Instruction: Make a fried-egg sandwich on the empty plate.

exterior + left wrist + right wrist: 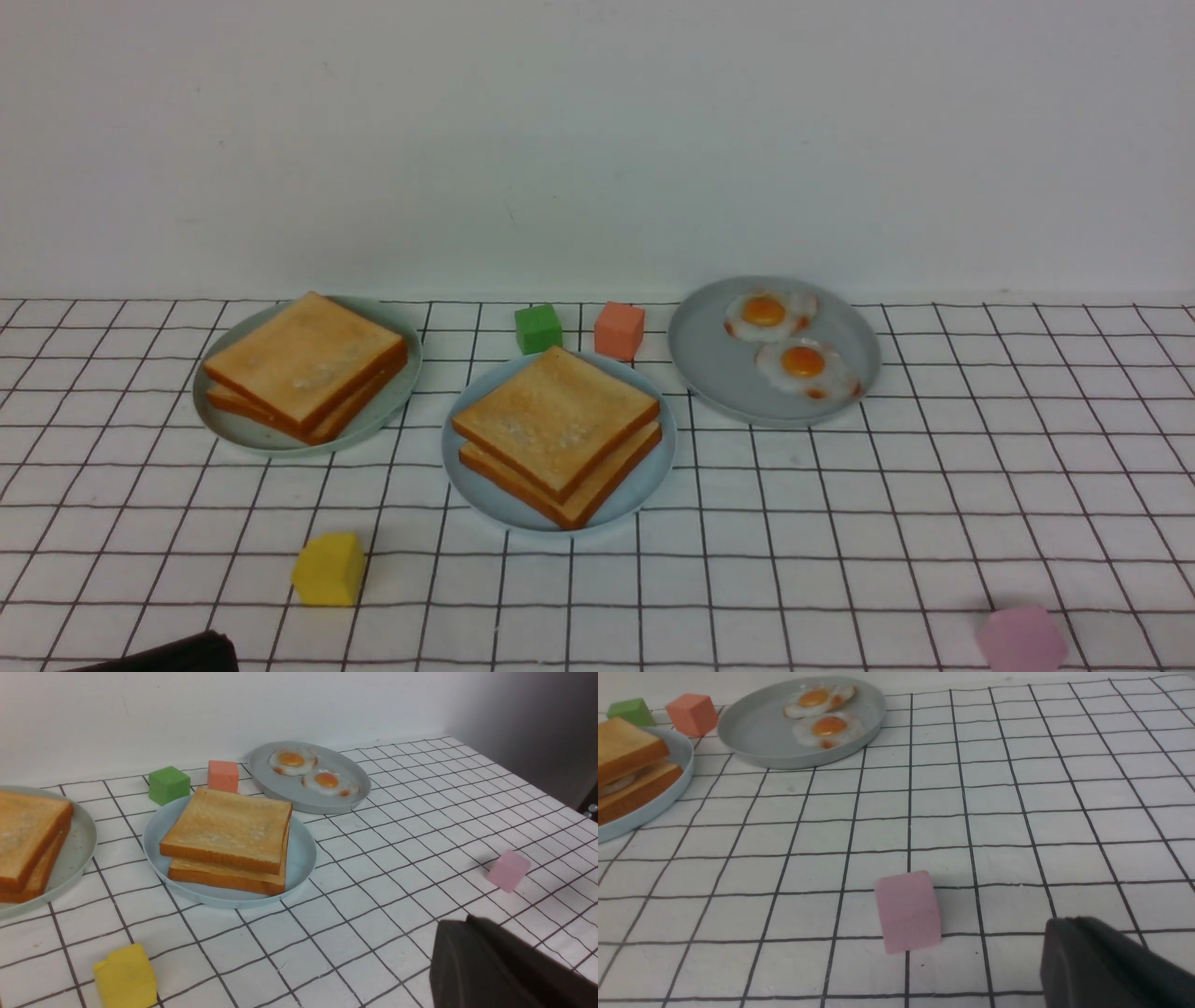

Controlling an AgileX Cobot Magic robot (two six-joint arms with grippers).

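Note:
The fried-egg sandwich (556, 429) is two stacked toast slices on the sky-blue plate (485, 495) at the table's middle. In the right wrist view a strip of egg white shows between the slices of the sandwich (626, 756) on the plate (663, 800). The left wrist view shows the sandwich (229, 833) and the plate (156, 835) too. My left gripper (460, 921) is shut and empty, raised at the front left (187, 649), well short of the plate. My right gripper (1064, 924) is shut and empty, beside a pink cube, and is out of the front view.
A grey-green plate (243, 431) at the left holds stacked toast (303, 364). A grey plate (719, 364) at the right holds two fried eggs (767, 313). Green (538, 328) and orange (619, 329) cubes stand behind the sandwich, with a yellow cube (329, 569) front left and a pink cube (1020, 639) front right.

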